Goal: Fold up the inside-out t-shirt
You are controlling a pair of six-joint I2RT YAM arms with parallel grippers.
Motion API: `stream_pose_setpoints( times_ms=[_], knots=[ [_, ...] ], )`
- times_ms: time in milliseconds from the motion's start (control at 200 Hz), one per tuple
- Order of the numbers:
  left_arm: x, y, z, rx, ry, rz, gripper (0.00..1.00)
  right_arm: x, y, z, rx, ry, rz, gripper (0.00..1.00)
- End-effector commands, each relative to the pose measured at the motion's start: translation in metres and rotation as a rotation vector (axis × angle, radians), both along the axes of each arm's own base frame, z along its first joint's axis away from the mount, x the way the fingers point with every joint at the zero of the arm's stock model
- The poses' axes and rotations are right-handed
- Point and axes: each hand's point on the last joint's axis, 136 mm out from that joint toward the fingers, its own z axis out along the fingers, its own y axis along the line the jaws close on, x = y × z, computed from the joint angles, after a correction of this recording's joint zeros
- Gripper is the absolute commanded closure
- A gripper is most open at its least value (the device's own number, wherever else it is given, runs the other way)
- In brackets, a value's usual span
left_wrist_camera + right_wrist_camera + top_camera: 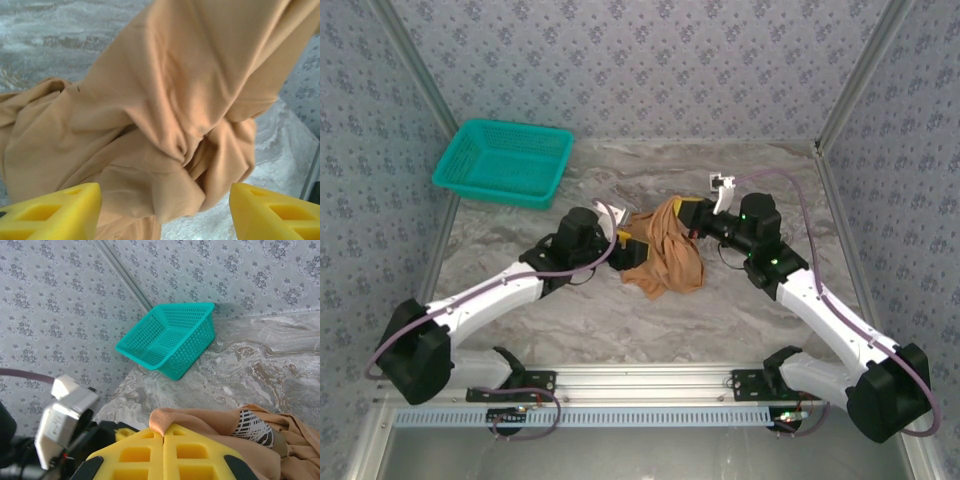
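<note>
Garment: crumpled orange-tan cloth t-shirt (665,255) right of teal plastic mesh basket (495,192), long axis far-to-near | right wrist view: right gripper (163,435) pinching a fold, black-white striped patch (255,427) | left gripper (164,192): fingers spread

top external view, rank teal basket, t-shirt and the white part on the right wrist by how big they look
1. teal basket, largest
2. t-shirt, bunched up, somewhat smaller
3. white part, by far the smallest
</note>
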Motion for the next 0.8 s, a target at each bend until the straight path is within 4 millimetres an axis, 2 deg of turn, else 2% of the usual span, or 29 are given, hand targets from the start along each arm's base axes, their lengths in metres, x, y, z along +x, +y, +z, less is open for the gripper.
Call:
stream_pose_setpoints(
  times_ms=[0,90,130,235,335,470,510,590,635,764,794],
  knots=[
    [0.008,-0.012,-0.01,0.038,-0.004,0.025,0.34,0.002,-0.003,0.011,0.033,-0.012,-0.011,1.0],
    [0.01,-0.027,-0.018,0.036,0.006,0.011,0.36,0.003,-0.005,0.01,0.033,-0.01,-0.021,1.0],
    [0.012,-0.034,-0.019,0.023,0.011,0.004,0.41,0.004,-0.006,0.01,0.036,-0.011,-0.026,1.0],
    [0.017,-0.048,-0.011,-0.008,0.015,-0.031,0.74,0.007,-0.017,0.013,0.022,-0.008,-0.069,1.0],
    [0.016,-0.036,0.009,-0.06,-0.018,-0.048,1.0,0.012,-0.057,0.014,-0.085,0.013,-0.221,1.0],
    [0.013,0.011,0.058,-0.233,-0.1,-0.032,1.0,0.006,-0.116,0.003,-0.311,0.041,-0.47,1.0],
    [0.012,0.024,0.072,-0.267,-0.137,-0.016,1.0,0.003,-0.128,-0.006,-0.363,0.058,-0.522,1.0],
    [0.01,0.041,0.087,-0.278,-0.202,-0.005,1.0,-0.002,-0.138,-0.024,-0.405,0.087,-0.552,1.0],
    [0.01,0.045,0.087,-0.267,-0.217,-0.009,1.0,-0.002,-0.141,-0.033,-0.422,0.099,-0.569,1.0],
    [0.013,0.048,0.09,-0.278,-0.203,-0.037,1.0,-0.001,-0.147,-0.058,-0.501,0.141,-0.579,1.0],
    [0.011,0.046,0.091,-0.283,-0.201,-0.058,1.0,-0.002,-0.147,-0.062,-0.525,0.147,-0.572,0.96]
  ],
)
